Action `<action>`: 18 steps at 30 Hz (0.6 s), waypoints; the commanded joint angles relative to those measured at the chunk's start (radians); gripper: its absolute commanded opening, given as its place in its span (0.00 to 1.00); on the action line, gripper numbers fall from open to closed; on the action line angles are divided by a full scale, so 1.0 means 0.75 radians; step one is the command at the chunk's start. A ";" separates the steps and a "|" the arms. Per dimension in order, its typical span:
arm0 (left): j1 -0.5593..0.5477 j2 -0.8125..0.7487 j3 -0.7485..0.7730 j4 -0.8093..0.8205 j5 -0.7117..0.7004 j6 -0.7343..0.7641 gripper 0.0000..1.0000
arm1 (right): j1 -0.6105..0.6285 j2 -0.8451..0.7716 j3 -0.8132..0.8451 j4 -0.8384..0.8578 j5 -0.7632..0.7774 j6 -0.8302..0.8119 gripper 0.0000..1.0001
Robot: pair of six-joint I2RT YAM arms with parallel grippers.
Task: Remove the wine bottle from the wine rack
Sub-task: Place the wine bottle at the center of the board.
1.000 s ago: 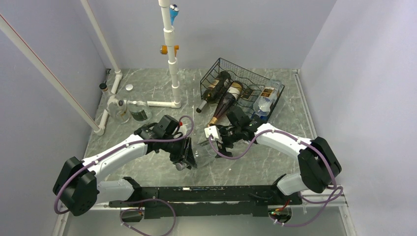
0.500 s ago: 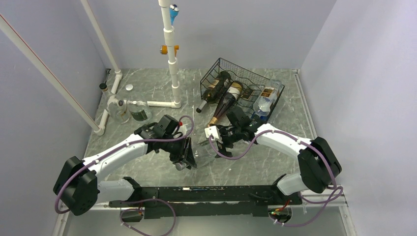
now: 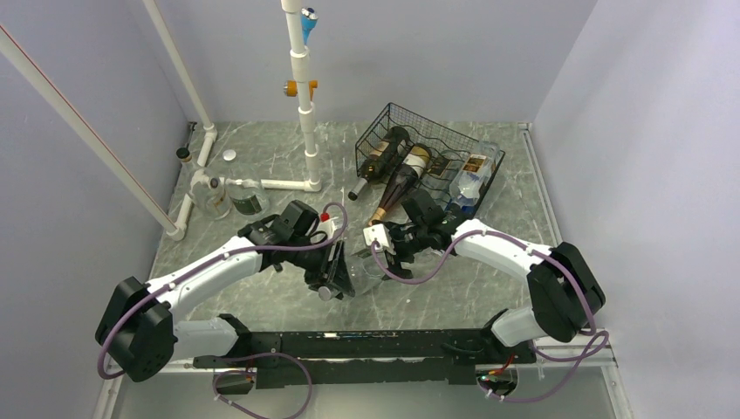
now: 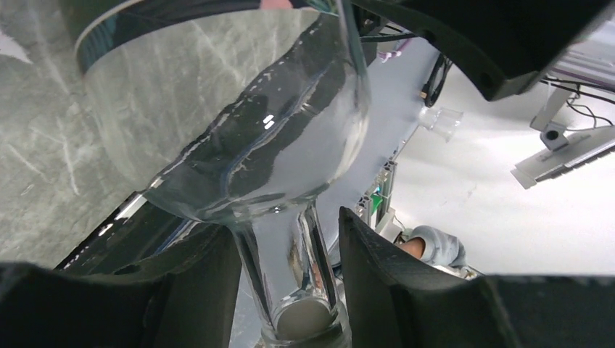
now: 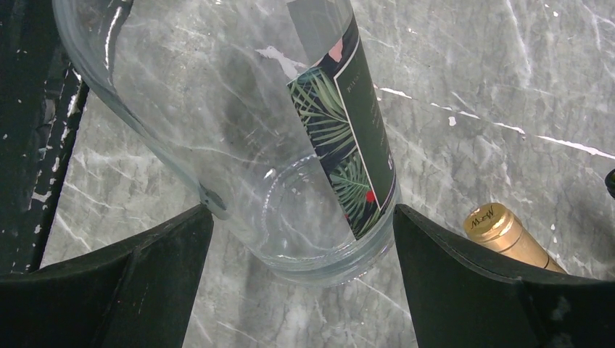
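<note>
**Clear wine bottle (image 5: 239,130) is off the rack (image 3: 410,118), at mid-desk between my arms.**
My right end effector (image 5: 301,210) grips its body. My left end effector (image 4: 290,250) straddles the neck, but I cannot tell if it clamps. The rack stands far right, with dark bottles (image 3: 381,159) lying in it. I judge only the set-down on the desk (image 3: 471,292) remains.

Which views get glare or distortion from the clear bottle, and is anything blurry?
Left wrist view: the clear glass bottle with palm-leaf label warps the background, small glints. Right wrist view: crisp, marble table showing through the glass. Top view: evenly lit, glass barely visible.
</note>
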 commanded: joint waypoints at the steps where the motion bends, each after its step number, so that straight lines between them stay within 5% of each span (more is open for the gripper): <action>1: -0.006 -0.019 0.088 0.169 0.197 0.041 0.53 | 0.011 0.056 -0.011 0.015 -0.009 0.015 0.93; 18: 0.040 -0.020 0.104 0.218 0.310 0.031 0.65 | -0.004 0.088 0.000 -0.024 -0.058 0.011 0.93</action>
